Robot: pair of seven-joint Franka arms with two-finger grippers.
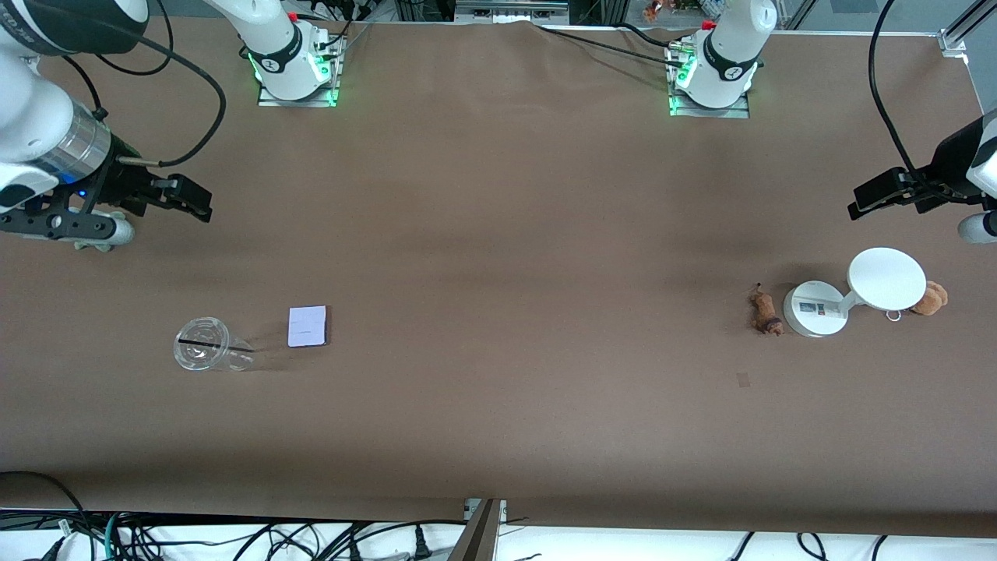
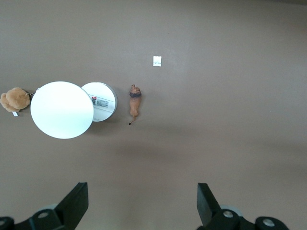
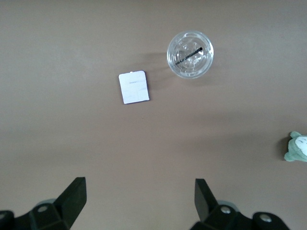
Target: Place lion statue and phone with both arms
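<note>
The lion statue [image 1: 766,312] [image 2: 134,101], a small orange-brown figurine, lies on the brown table toward the left arm's end, beside the white stand's base. The phone [image 1: 308,326] [image 3: 133,87], a pale flat rectangle, lies toward the right arm's end, beside a clear cup. My left gripper [image 1: 861,204] [image 2: 142,189] hangs open and empty in the air over bare table near the stand. My right gripper [image 1: 199,204] [image 3: 140,184] also hangs open and empty, over bare table farther from the front camera than the phone and cup.
A white round-based stand [image 1: 857,292] [image 2: 62,109] has a tan plush bear [image 1: 931,298] [image 2: 14,99] beside it. The clear cup [image 1: 204,354] [image 3: 190,54] stands upright. A grey-green plush toy [image 3: 298,147] lies under the right arm. A small tag [image 2: 157,61] lies near the lion.
</note>
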